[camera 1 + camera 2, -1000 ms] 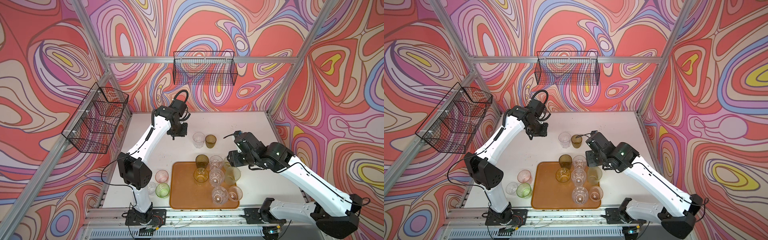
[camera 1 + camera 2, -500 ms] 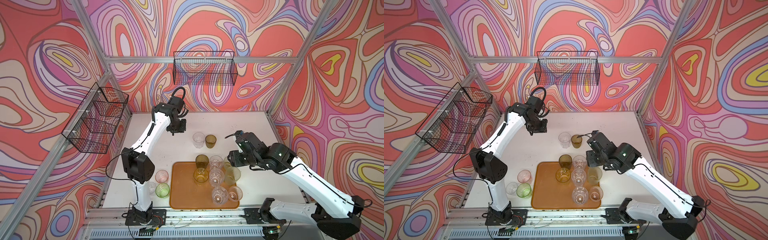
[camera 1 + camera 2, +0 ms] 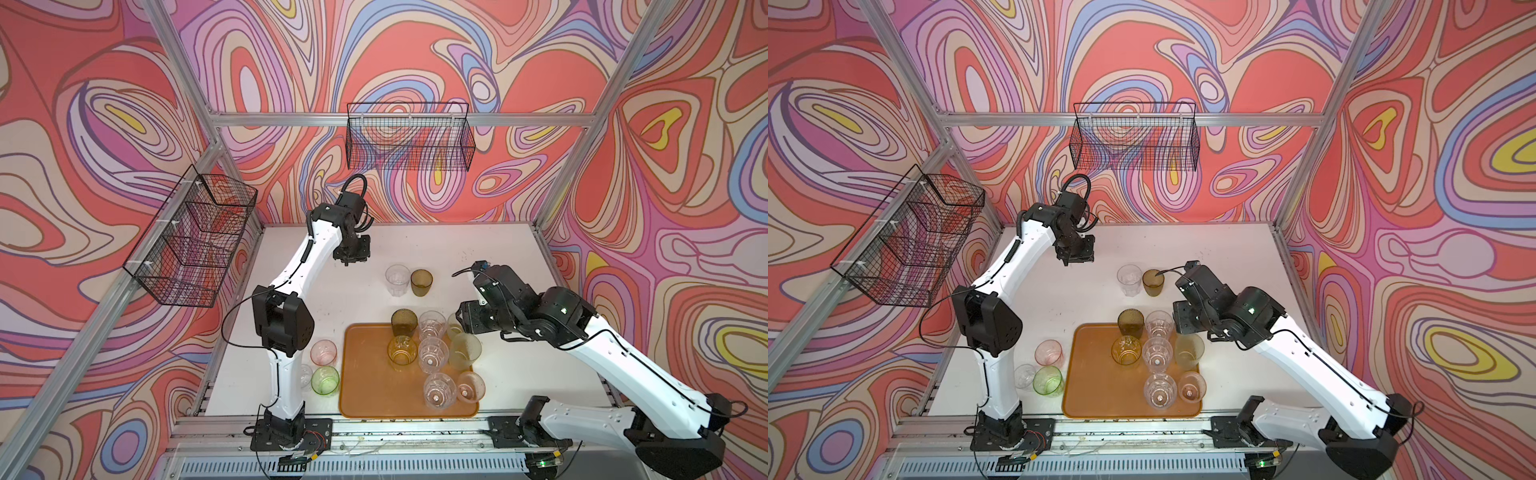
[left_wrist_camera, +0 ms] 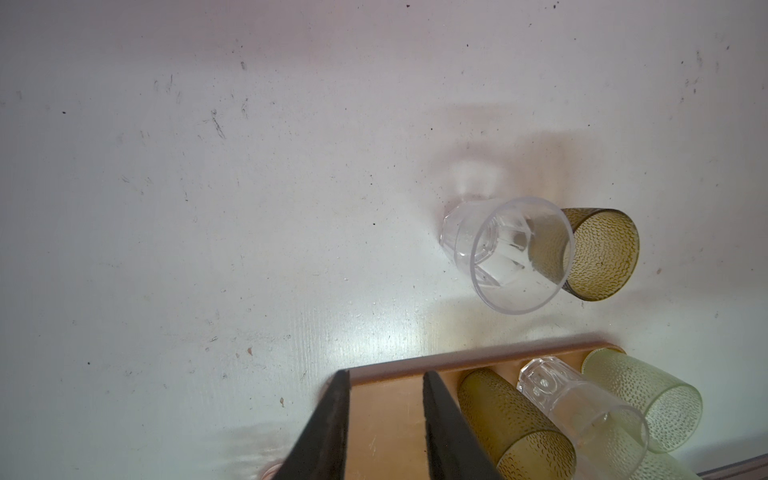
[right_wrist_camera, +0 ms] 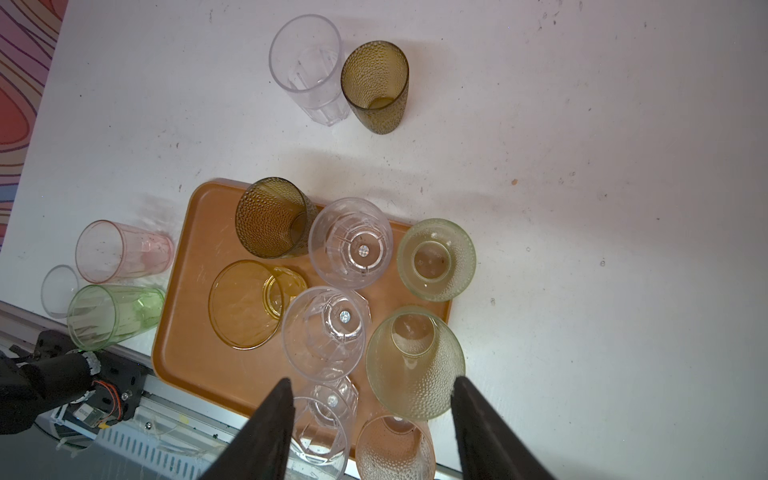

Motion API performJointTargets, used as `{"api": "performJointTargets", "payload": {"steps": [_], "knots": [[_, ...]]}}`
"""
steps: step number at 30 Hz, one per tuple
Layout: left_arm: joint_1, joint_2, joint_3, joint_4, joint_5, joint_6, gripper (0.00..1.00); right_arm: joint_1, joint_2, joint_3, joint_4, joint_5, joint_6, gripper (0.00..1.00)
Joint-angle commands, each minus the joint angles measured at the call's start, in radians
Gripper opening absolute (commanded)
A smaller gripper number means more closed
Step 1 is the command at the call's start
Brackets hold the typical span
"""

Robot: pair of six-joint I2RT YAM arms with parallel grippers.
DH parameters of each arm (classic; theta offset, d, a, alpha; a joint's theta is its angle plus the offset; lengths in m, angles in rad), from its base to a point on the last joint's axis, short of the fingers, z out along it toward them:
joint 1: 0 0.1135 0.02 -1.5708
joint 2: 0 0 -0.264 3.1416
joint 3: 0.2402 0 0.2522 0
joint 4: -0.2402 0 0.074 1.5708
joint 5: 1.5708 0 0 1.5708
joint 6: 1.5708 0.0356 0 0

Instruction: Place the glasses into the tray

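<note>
Claws empty: left (image 4: 386, 374) ajar, right (image 5: 371, 380) wider

Left arm (image 3: 308, 258) and right arm (image 3: 615, 361) wore white shells, black joints (image 3: 282, 320), thin black cables (image 3: 222, 326); left tool (image 4: 386, 374) and right tool (image 5: 372, 380) had tapered black fingers (image 4: 328, 428).

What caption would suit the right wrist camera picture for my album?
Open right gripper hovers above the orange tray of tumblers; others wait on the white table.

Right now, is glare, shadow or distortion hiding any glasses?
Left wrist view: bright glare on the table beside the tray; the clear tumbler reads fine. Right wrist view: wide-angle lens splays the glasses outward, soft shadow beside the tray. Both top views: even light, sharp.
</note>
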Motion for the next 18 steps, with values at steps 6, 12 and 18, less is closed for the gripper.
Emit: {"api": "performJointTargets", "payload": {"steps": [6, 12, 18], "knots": [[0.014, 0.057, 0.036, 0.008, 0.009, 0.022, 0.34, -0.003, 0.000, 0.013, -0.004, 0.019, 0.000, 0.62], [0.022, 0.085, 0.038, 0.024, 0.011, 0.026, 0.34, -0.003, 0.005, 0.015, -0.008, 0.012, 0.005, 0.62], [0.026, 0.116, 0.047, 0.046, 0.062, 0.009, 0.34, -0.003, 0.004, 0.007, -0.004, 0.014, 0.006, 0.62]]}}
